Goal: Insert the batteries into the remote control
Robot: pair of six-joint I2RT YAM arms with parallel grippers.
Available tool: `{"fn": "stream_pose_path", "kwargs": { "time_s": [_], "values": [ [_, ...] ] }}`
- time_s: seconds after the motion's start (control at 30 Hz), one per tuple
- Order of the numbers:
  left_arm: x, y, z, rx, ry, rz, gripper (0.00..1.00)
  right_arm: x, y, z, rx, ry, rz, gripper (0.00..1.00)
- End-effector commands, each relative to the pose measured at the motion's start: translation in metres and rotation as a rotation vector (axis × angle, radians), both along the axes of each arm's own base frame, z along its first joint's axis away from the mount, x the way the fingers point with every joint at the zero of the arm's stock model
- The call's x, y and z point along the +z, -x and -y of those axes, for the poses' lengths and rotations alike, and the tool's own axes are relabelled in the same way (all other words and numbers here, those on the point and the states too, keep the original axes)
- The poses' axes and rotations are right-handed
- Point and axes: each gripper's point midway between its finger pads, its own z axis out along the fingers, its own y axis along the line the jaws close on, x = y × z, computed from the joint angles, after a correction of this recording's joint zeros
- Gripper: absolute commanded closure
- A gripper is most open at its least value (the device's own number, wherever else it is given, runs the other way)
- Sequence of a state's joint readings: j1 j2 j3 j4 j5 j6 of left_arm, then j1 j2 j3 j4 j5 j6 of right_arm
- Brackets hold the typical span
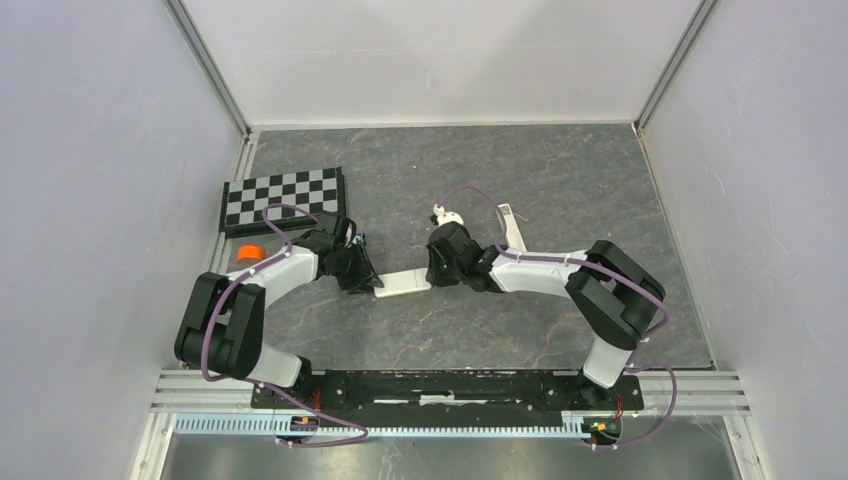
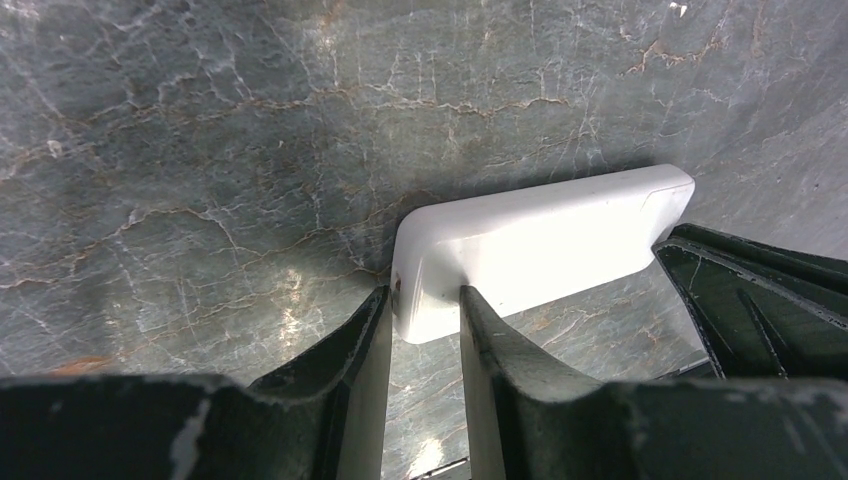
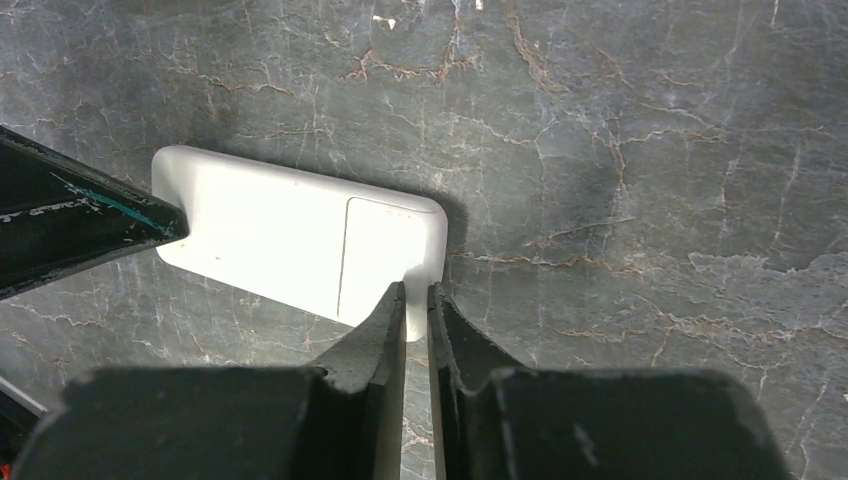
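Bottom of the left wrist view: left gripper (image 2: pixel 425 295), jaws part-way apart, tips straddling the near corner of the white remote control (image 2: pixel 540 240). Cannot tell whether clamped on it or only resting over it. Beyond the tips, lies flat on the grey marbled table (image 2: pixel 200 130), stretching toward the right edge of the frame.

Bottom centre of the right wrist view: right gripper (image 3: pixel 417 292), pinched down to a thin slit, tips at the lower right corner of the remote control, on the end that carries the battery cover (image 3: pixel 385 250).

From above, sits just below the frame's centre, bridging the two grippers end to end. Farther up and to the right, a small white object (image 1: pixel 446 214) and a second slim white piece (image 1: pixel 512 228). Off to the left, an orange item (image 1: pixel 250 254). Farthest back, upper left, a checkerboard panel (image 1: pixel 285 198). Cannot make out the batteries in any view.
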State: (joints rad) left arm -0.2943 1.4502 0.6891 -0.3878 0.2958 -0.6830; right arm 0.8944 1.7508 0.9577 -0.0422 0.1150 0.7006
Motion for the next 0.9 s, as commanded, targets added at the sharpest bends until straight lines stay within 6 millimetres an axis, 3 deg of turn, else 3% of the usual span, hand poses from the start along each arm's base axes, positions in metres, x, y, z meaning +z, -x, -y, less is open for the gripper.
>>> {"fn": "stream_pose_path", "kwargs": {
  "time_s": [0.0, 0.33, 0.53, 0.7, 0.87],
  "values": [
    [0.001, 0.001, 0.006, -0.036, 0.017, 0.006, 0.62, -0.010, 0.006, -0.003, 0.033, -0.001, -0.033, 0.85],
    [0.005, 0.000, 0.027, -0.058, 0.144, 0.011, 0.64, -0.025, 0.048, -0.028, 0.083, -0.234, -0.224, 0.91],
    [0.006, -0.001, 0.032, -0.065, 0.172, 0.010, 0.65, -0.014, 0.051, -0.045, 0.109, -0.326, -0.251, 0.93],
    [0.013, -0.011, 0.017, -0.038, 0.068, 0.040, 0.61, -0.005, 0.021, -0.023, 0.047, -0.199, -0.139, 0.89],
    [0.040, -0.033, -0.004, -0.027, -0.070, 0.130, 0.45, 0.036, -0.031, 0.015, -0.044, -0.123, 0.029, 0.73]
  ]
}}
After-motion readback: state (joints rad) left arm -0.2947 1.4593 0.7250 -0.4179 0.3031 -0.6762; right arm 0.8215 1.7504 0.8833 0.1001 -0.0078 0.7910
